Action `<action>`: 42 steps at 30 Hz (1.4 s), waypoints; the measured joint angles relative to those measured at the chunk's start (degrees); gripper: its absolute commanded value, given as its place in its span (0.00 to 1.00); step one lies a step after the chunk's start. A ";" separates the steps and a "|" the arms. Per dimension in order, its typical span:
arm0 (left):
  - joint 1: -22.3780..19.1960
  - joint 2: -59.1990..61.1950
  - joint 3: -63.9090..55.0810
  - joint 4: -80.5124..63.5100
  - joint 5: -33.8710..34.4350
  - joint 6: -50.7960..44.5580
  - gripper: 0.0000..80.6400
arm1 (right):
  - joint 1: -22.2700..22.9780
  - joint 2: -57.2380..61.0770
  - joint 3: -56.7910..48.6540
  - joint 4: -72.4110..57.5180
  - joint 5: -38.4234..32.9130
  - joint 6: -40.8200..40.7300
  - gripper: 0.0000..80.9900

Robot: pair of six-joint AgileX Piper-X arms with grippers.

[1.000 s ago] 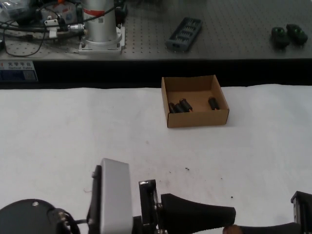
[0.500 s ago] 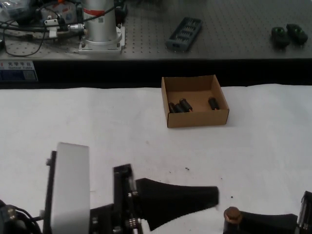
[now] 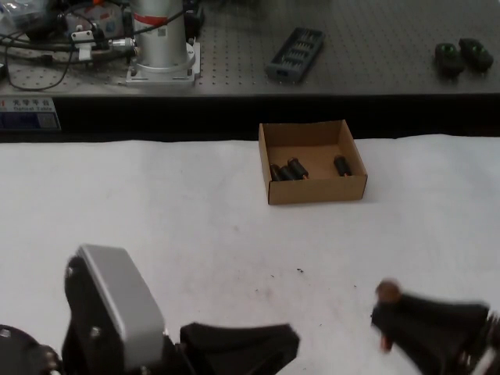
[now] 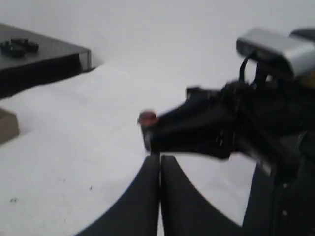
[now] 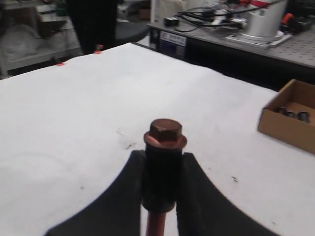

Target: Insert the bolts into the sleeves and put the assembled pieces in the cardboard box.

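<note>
The cardboard box (image 3: 316,190), assembled pieces (image 3: 287,170) inside, stands on the cloth (image 3: 156,203) behind the right pincer (image 5: 161,167) and its sleeved bolt (image 5: 165,135).

Matte black, smooth fingers (image 4: 142,196) on the left gripper (image 4: 160,157), broad at the root and tapering in a curve to slim tips. Likewise black and curved on the right gripper (image 5: 161,162). In the high view, a silver-grey box (image 3: 117,301) on the left wrist, fixed to a black bracket (image 3: 78,328), with a dark joint housing (image 3: 19,355) behind. In the left wrist view, a matching silver-grey camera housing (image 4: 275,46) with rounded ends on the right wrist, a thin black cable (image 4: 244,69) running down into black, angular bodywork (image 4: 246,132)
</note>
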 measured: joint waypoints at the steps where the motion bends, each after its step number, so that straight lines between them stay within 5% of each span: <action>1: 0.00 0.00 0.00 1.75 -1.69 0.01 0.01 | 0.00 0.00 -1.63 2.43 1.97 0.13 0.06; 8: 0.00 0.00 0.00 8.00 -10.27 -1.01 0.01 | -2.71 1.88 -16.78 15.57 9.41 0.05 0.06; 20: 0.00 0.00 0.00 9.59 -15.29 -2.14 0.01 | -12.48 20.36 -47.66 38.81 10.13 -1.24 0.06; 28: 0.00 -0.13 0.00 10.42 -18.89 -2.12 0.01 | -19.58 36.19 -58.74 41.98 3.45 -2.12 0.06; 35: 0.00 -0.13 0.34 10.86 -20.85 -2.12 0.01 | -31.90 56.03 -70.33 42.02 -6.91 -1.36 0.06; 42: 0.00 -0.13 1.02 10.86 -24.50 -2.12 0.01 | -36.33 64.88 -75.91 42.02 -9.34 -0.94 0.06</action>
